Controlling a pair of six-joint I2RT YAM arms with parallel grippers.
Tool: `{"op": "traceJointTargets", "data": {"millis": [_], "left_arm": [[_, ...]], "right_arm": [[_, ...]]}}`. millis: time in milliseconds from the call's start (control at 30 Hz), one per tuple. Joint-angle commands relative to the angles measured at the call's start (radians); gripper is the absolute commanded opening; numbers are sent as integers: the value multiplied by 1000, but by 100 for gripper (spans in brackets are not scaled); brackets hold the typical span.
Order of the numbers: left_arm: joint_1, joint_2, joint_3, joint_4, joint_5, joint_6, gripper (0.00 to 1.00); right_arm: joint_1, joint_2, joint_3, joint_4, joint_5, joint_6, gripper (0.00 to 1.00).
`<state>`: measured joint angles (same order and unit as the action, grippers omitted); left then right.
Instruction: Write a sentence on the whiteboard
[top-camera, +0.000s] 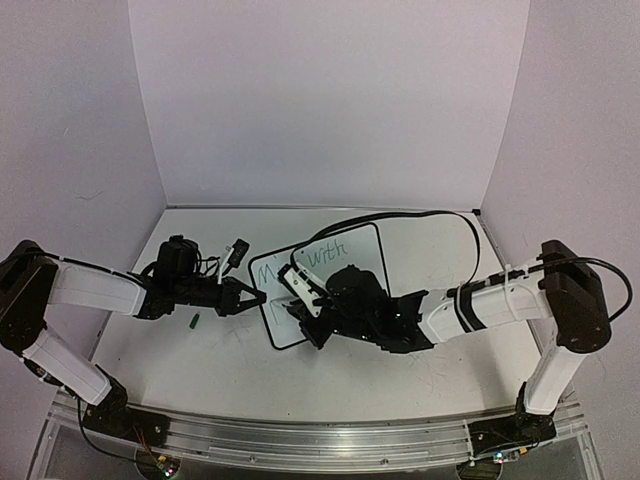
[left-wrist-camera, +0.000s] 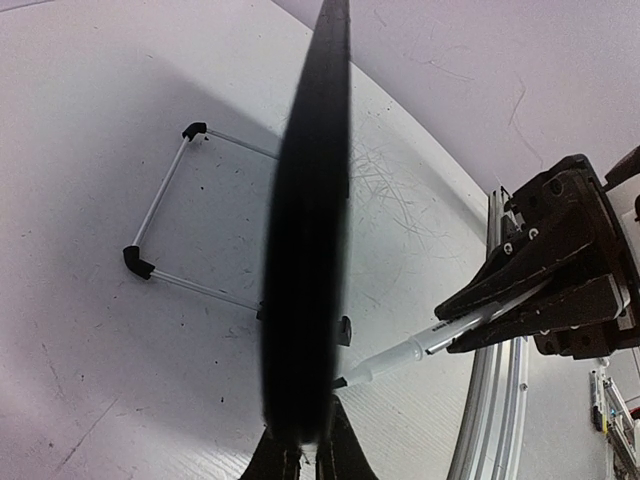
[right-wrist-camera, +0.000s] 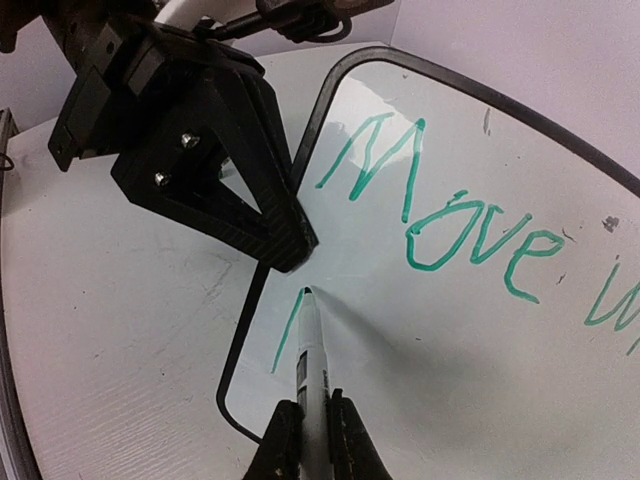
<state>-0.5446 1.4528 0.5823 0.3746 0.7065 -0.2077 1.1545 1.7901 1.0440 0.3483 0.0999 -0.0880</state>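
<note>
The whiteboard (top-camera: 345, 262), a white panel with rounded corners framed in thin black, is seen set askew near the middle of the table (top-camera: 200, 350), with "Move with" written across it in green and a short green stroke below.

We see a white whiteboard (right-wrist-camera: 470, 340) with a thin black frame and green lettering, a white marker (right-wrist-camera: 310, 345) printed in black, a black left gripper (right-wrist-camera: 293, 246), a black right gripper (right-wrist-camera: 313, 418), and a scuffed white tabletop (right-wrist-camera: 120, 330).
</note>
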Motion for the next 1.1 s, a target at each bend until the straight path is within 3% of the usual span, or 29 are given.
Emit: {"op": "traceJointTargets", "data": {"millis": [0, 700, 1067], "left_arm": [[1, -13, 16, -28, -53, 57, 0], [2, -13, 17, -33, -52, 57, 0], [2, -13, 19, -34, -49, 57, 0]], "right_arm": [[0, 24, 41, 26, 0, -6, 0], [-17, 0, 7, 15, 150, 49, 0], [-19, -20, -27, -2, 128, 65, 0]]}}
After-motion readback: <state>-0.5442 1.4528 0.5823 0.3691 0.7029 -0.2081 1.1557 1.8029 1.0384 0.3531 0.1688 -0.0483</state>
